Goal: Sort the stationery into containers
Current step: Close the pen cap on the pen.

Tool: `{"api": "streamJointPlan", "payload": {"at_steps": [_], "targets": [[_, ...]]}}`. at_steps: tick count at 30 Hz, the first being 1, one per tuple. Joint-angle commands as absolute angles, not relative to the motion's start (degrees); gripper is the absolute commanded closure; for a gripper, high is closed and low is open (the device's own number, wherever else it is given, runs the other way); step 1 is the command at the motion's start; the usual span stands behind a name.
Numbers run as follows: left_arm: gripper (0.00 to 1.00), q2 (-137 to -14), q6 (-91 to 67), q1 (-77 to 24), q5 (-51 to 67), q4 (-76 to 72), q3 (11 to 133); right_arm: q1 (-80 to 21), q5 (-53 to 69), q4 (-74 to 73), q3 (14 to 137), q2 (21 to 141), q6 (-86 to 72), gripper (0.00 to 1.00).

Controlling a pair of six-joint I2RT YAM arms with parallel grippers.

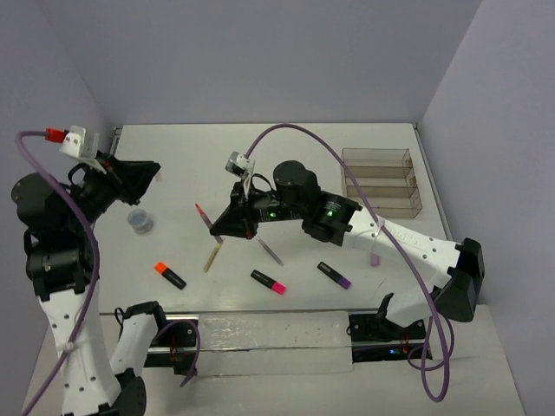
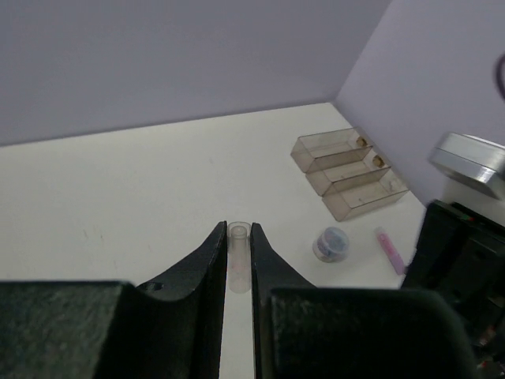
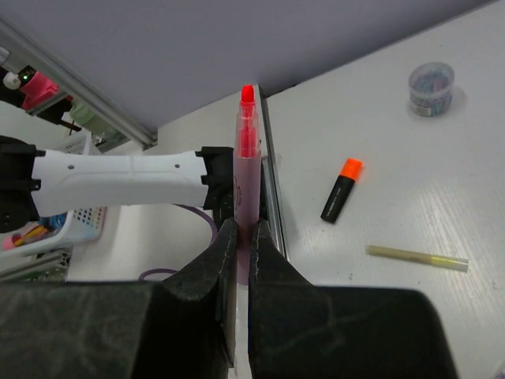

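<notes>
Slim translucent red-tipped stick [image 3: 246, 134] was clamped by right gripper [image 3: 243, 229] above middle of table [image 1: 303, 147], clear cylindrical tube [image 2: 238, 260] was pinched by left gripper [image 2: 238, 230], clear three-channel plastic tray [image 1: 381, 183] was shown at far right corner.

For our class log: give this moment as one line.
left claw: shut on clear stick | right claw: shut on red-tipped pen

Inventory: white table [image 1: 303, 156]; lilac-grey walls [image 1: 260, 52] far, left and right; white lattice basket [image 3: 83, 217] beyond the table edge.
</notes>
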State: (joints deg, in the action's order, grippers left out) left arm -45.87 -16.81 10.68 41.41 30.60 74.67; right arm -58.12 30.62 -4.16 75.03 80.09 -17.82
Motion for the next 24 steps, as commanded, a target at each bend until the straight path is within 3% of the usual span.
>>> {"api": "streamJointPlan", "payload": {"at_steps": [1,9,15,24], "targets": [[1.00,-41.7,-20.4,11.1,47.8,24.9,72.1,-59.8,28.9,1.2,75.4,79.8,-16.9,1.00],[1.00,-38.1,-30.1,11.1,54.1,17.7,65.3,-60.7,29.0,2.8,76.0,80.3,-16.6,1.00],[1.00,-36.4,-43.6,11.1,52.8,5.2,60.7,-61.1,28.9,4.0,76.3,80.6,-17.3,1.00],[1.00,-36.3,-52.1,11.1,54.0,0.5,58.6,-61.3,28.7,3.6,77.3,82.2,-17.6,1.00]]}}
